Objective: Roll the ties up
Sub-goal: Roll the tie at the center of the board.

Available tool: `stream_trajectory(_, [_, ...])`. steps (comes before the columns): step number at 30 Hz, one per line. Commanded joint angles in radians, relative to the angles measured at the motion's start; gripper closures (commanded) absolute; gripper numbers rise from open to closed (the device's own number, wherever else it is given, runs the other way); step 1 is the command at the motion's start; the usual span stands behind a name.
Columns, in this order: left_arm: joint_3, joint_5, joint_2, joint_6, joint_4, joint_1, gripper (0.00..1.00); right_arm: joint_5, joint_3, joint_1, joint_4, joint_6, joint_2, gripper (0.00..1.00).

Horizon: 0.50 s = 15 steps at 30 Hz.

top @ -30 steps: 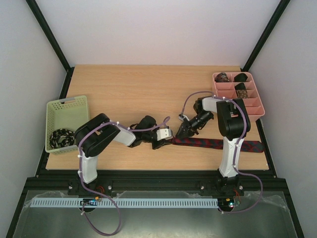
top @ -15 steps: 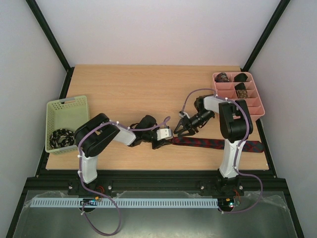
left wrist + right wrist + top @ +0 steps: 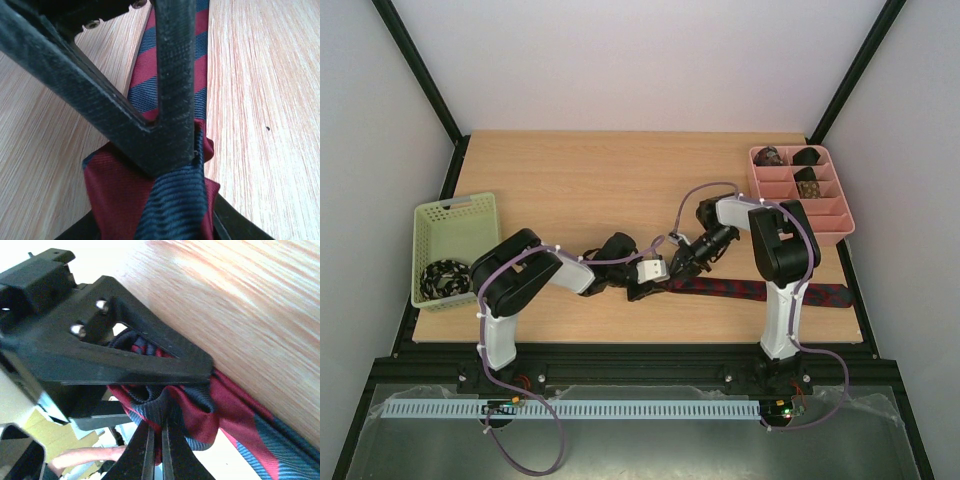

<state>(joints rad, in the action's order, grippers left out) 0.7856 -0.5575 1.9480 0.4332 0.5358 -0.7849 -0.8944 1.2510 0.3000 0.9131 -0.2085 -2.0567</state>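
being gripped in the left pincer (image 3: 657,273) is the folded start of the red and navy tie (image 3: 745,290). the cloth is being squeezed into a small bunch between its two fingers. the rest of the tie is being left flat on the table (image 3: 570,180), running away from the pincer's tips and past the right arm.

the right pincer (image 3: 682,266) is being held tip to tip with the left one. it is clenched tight, and its thin fingers (image 3: 145,452) are being pressed against the edge of the bunch. whether any cloth is being caught between them cannot be told.

four rolled ties (image 3: 807,187) are being stored in the pink tray (image 3: 840,228), well behind the right pincer. a black and white tie (image 3: 445,275) is being kept in the green basket (image 3: 455,212), far out behind the left pincer's arm.

a few things could be going wrong from here. the two pincers are being worked very close together, so they could be bumped into each other. the bunch looks crumpled, not neat, so a lumpy roll is likely being started. if the right pincer is being pulled away with cloth in it, the fold could be dragged out of the left grip. if the left grip is being loosened too soon, the bunch could be sprung open.
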Motion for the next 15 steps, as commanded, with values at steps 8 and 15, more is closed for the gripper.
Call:
stream_trajectory(8, [-0.046,-0.029,-0.034,-0.030,-0.093,0.012,0.35,0.164,-0.107,-0.046,-0.092,0.012,-0.069,0.99])
stream_trajectory(15, [-0.119,-0.062,-0.113,-0.024,-0.015,0.039,0.26,0.213,-0.103,-0.066,-0.119,0.033,-0.105,0.99])
